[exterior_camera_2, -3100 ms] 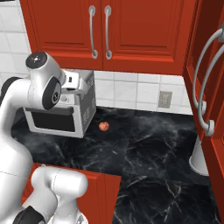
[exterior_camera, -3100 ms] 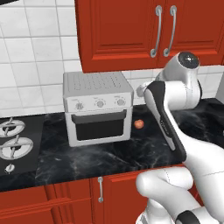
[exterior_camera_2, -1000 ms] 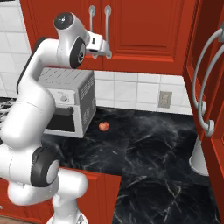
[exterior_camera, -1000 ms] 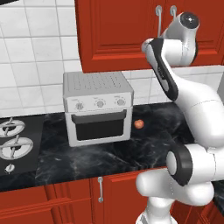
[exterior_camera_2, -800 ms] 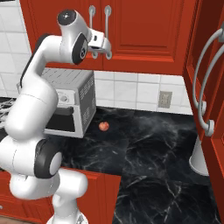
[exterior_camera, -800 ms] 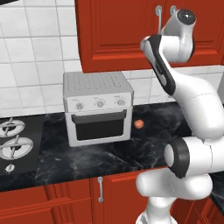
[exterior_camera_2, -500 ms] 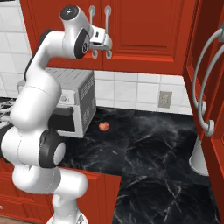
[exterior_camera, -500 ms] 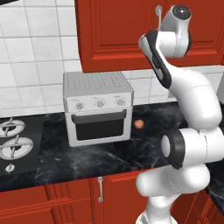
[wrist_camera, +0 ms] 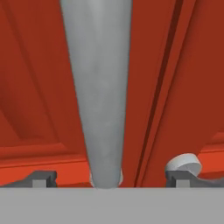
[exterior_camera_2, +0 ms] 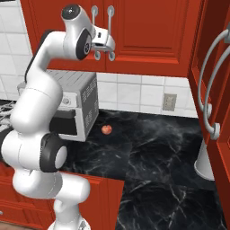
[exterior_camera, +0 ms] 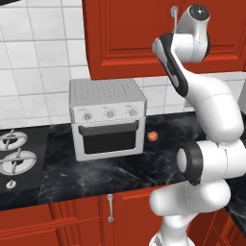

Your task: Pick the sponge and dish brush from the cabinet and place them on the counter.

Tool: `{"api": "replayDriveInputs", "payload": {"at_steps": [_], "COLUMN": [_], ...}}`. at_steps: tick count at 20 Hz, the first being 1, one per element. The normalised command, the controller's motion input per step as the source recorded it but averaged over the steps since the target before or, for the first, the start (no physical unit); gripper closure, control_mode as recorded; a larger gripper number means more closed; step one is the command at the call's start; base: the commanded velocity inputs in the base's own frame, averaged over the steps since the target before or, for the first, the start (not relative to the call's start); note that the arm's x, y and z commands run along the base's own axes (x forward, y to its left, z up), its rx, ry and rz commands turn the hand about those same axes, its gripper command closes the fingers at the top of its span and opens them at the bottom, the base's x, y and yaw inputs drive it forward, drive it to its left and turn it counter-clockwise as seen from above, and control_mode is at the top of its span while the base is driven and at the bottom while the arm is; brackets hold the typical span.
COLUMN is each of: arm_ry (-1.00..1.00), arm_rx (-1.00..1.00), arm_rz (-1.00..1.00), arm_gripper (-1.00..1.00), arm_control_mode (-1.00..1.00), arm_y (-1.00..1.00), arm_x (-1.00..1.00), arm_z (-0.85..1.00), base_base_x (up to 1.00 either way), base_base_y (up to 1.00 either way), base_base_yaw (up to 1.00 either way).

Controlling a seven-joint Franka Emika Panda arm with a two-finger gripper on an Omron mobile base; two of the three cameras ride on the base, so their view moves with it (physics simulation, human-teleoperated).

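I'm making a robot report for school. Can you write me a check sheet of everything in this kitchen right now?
Surface: the counter is glossy black marble with faint white veins.
Job's things: the cabinet has both doors closed; sponge and dish brush: nothing seen.
Clutter: a silver toaster oven stands on the counter, with a small red fruit beside it, apart from it.
Gripper: the gripper is open, raised to the cabinet's left handle, which runs between its fingertips; not closed on it.
Cables: nothing seen.
Surroundings: white tiled wall, a stovetop to the left, a wall socket, red base cabinets below.
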Motion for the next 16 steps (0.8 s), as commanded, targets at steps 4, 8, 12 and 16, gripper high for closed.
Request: {"api": "replayDriveInputs", "payload": {"at_steps": [4,8,12,16], "arm_ry": [-0.12,-0.18,-0.17,-0.15], "arm_rx": [-0.03,-0.01,-0.02,-0.03], "arm_rz": [0.0,0.0,0.0,0.0], "arm_gripper": [1.0,1.0,1.0,1.0], "arm_control_mode": [-1.0,-1.0,-1.0,-1.0], "arm_y": [0.0,0.0,0.0,0.0], "arm_x": [0.03,0.22,0.26,0.23], "arm_z": [0.0,-0.01,0.0,-0.01], "base_base_x": [0.0,0.0,0.0,0.0], "base_base_y": [0.0,0.0,0.0,0.0], "base_base_yaw": [0.0,0.0,0.0,0.0]}}
